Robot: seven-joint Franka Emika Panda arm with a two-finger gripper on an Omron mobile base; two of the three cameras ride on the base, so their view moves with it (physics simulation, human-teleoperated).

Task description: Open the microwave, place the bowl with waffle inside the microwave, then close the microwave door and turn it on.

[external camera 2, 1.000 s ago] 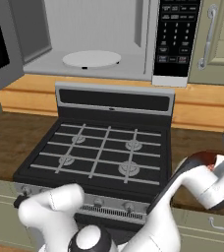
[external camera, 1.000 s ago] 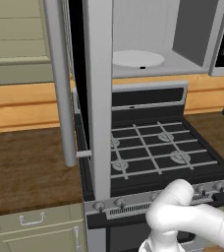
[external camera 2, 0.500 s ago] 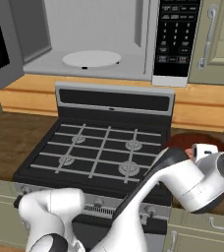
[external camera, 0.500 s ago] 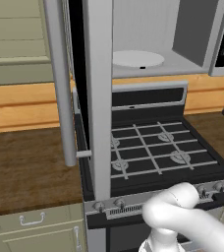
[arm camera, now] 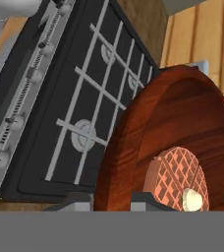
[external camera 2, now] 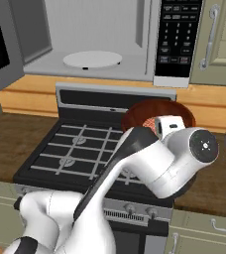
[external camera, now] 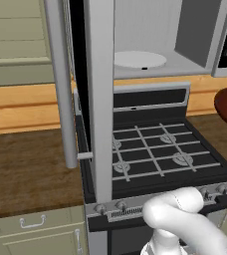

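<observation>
Now my gripper [arm camera: 111,197] is clamped on the bowl [arm camera: 182,142] rim; I should keep it level so the waffle [arm camera: 180,179] stays put, aiming at the turntable [external camera 2: 92,59].

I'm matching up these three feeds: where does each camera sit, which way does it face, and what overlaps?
Left base view: behind the arm's left, facing the open microwave door, stove; white arm lower right.
Right base view: behind its right, facing the microwave; arm in front of the bowl.
Hand view: on the hand, along the gripper, which pinches the bowl's rim.
Shared: the turntable in both base views; stove and bowl in all three.
</observation>
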